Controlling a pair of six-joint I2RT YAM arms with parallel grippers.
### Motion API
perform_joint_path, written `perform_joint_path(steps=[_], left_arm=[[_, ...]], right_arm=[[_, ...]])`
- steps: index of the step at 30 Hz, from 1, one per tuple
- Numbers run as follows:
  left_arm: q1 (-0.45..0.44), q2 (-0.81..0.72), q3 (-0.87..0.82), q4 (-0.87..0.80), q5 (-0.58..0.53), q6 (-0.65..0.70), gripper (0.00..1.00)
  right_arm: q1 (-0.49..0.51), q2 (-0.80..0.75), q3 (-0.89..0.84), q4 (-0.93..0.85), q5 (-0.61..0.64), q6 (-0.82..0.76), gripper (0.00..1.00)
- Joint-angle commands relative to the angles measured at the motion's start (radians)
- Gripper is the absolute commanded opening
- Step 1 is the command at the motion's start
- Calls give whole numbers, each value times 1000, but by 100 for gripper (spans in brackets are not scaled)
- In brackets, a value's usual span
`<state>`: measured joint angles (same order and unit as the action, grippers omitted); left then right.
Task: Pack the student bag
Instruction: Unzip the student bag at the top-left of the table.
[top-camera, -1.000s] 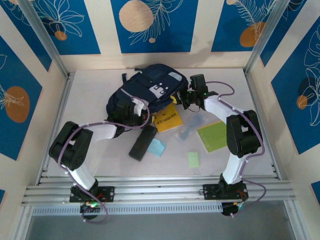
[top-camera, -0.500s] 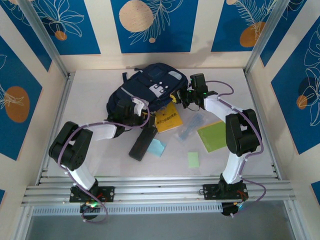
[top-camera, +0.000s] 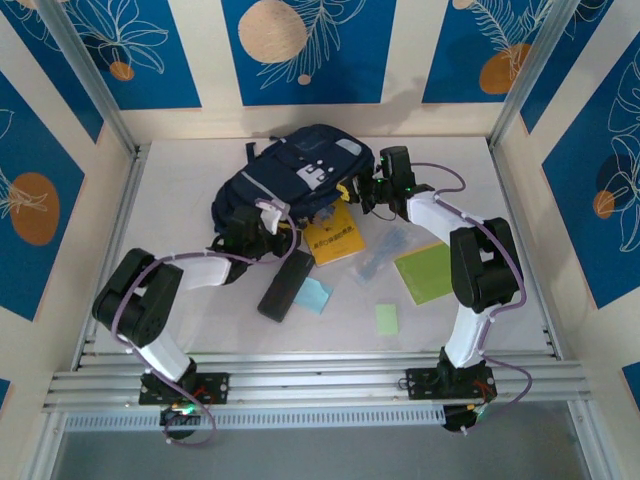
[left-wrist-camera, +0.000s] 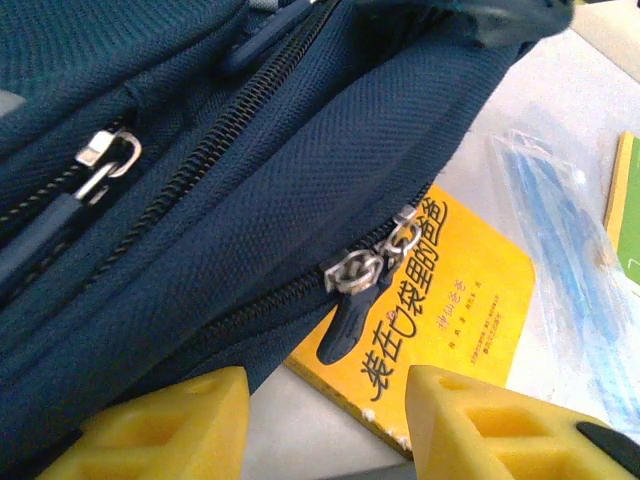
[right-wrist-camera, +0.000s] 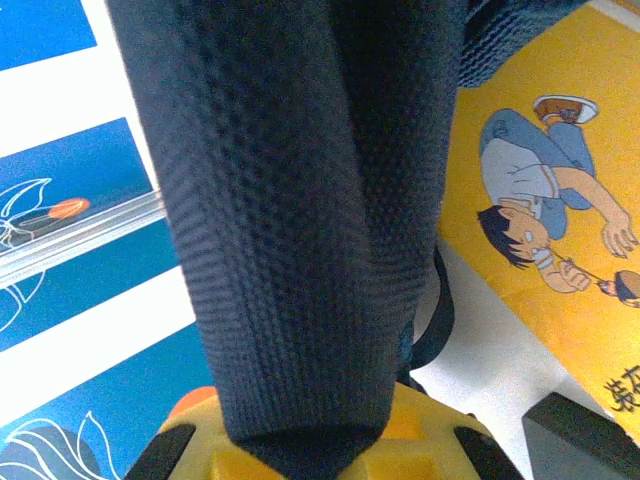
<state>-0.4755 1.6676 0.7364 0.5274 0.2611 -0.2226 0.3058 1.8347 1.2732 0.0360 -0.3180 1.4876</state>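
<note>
Far on the white surface (top-camera: 200, 300) the large dark navy fabric student bag (top-camera: 300, 175) is seen, with a yellow paperback book (top-camera: 336, 242) not yet packed just beside it. The left tool (left-wrist-camera: 328, 385) is released near a metal zipper pull (left-wrist-camera: 350, 272); the right tool (right-wrist-camera: 310, 440) is clenched on the bag's dark strap (right-wrist-camera: 290, 200).

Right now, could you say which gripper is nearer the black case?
Left. The left gripper is just beyond the black case; the right gripper grips the student bag farther right.

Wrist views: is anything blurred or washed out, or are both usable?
Left wrist: student bag zippers and yellow book print are sharp, the left gripper at the bottom edge is soft, the table top right is washed pale. Right wrist: the strap weave is crisp, the right gripper below it blurs.
</note>
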Motion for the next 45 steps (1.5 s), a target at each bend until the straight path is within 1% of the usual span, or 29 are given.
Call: perform_joint_path(steps=[1, 12, 15, 18, 22, 24, 28, 29, 32, 38, 41, 42, 44, 45], left_arm=[[-15, 60, 68, 89, 16, -46, 45], [-16, 144, 125, 241, 119, -186, 45], [-15, 151, 125, 305, 97, -227, 44], [-14, 171, 128, 359, 52, -252, 41], [-14, 212, 147, 420, 10, -282, 36], [-14, 218, 143, 441, -16, -287, 32], [-10, 200, 126, 440, -29, -278, 16], [-8, 193, 119, 435, -28, -275, 15], [-3, 158, 88, 400, -27, -253, 14], [8, 135, 65, 336, -1, -229, 9], [11, 126, 70, 295, 15, -208, 16], [11, 124, 72, 283, 19, -202, 16], [15, 120, 73, 264, 28, -189, 13], [17, 118, 75, 256, 33, -186, 8]], right_arm=[[12, -34, 0, 80, -78, 45, 0], [11, -39, -17, 85, -83, 52, 0], [10, -41, -51, 127, -90, 100, 0], [12, -47, -94, 187, -97, 170, 0], [20, -46, -142, 276, -105, 254, 0], [18, -43, -153, 297, -108, 270, 0], [10, -43, -158, 303, -109, 273, 0], [7, -45, -158, 303, -110, 270, 0], [-4, -51, -152, 284, -104, 252, 0], [-10, -69, -121, 222, -86, 195, 0], [-13, -71, -103, 200, -89, 173, 0], [-15, -73, -99, 192, -88, 166, 0], [-15, -75, -98, 187, -84, 160, 0], [-16, -76, -98, 186, -82, 159, 0]])
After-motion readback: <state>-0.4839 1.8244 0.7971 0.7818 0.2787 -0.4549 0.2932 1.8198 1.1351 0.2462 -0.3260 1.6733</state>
